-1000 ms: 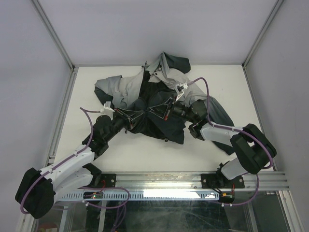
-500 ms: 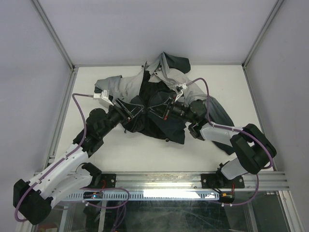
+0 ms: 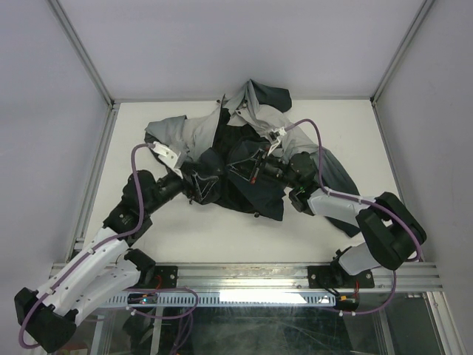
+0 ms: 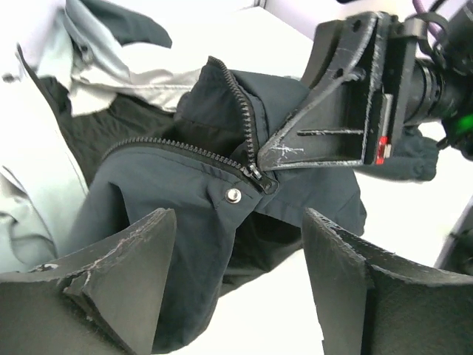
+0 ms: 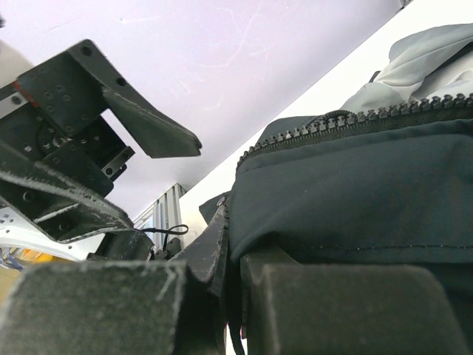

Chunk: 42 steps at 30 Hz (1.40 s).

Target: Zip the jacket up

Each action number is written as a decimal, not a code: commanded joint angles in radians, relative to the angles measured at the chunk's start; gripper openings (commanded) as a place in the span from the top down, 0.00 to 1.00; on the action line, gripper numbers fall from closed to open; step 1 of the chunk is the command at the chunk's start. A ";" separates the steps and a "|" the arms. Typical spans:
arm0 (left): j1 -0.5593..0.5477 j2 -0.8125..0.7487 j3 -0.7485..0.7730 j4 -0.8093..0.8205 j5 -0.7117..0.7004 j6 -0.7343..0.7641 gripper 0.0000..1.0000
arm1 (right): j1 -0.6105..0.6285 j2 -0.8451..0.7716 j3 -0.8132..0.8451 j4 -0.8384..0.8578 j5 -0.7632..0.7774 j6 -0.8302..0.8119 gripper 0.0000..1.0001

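White table [image 3: 244, 237] under everything. On its far middle, the jacket [image 3: 194, 137], crumpled and spread wide: light grey toward the left, hood [image 3: 255, 100] bunched at the back edge, dark teal-black through the centre and out to the right. Reaching in from the near edge, the left arm [image 3: 96, 259] and the right arm [image 3: 332, 201], meeting over the dark front panel. Clamped tight on the jacket's dark edge, right at the zipper [image 4: 245, 126] — the right gripper [image 3: 250, 170], cloth pinched between its fingers [image 5: 332, 303] and raised into a ridge. Facing it, spread wide and grasping nothing, the left gripper [image 4: 238, 218], with its fingers [image 4: 126, 274] on either side of the dark cloth. Just below the pinch, a small silver snap [image 4: 233, 194] — close beside the spot where the two rows of zipper teeth meet.
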 commanded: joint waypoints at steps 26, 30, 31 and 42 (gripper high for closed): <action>-0.090 0.144 -0.100 0.330 0.066 0.908 0.44 | 0.005 -0.061 0.033 0.002 0.070 -0.009 1.00; -0.092 0.176 -0.094 0.356 0.061 0.928 0.46 | 0.004 -0.059 0.035 -0.003 0.074 -0.009 1.00; -0.092 0.184 -0.090 0.358 0.064 0.934 0.46 | 0.005 -0.058 0.038 -0.005 0.074 -0.010 1.00; -0.098 0.203 -0.086 0.384 0.093 0.967 0.79 | 0.004 -0.044 0.066 -0.032 0.087 -0.011 1.00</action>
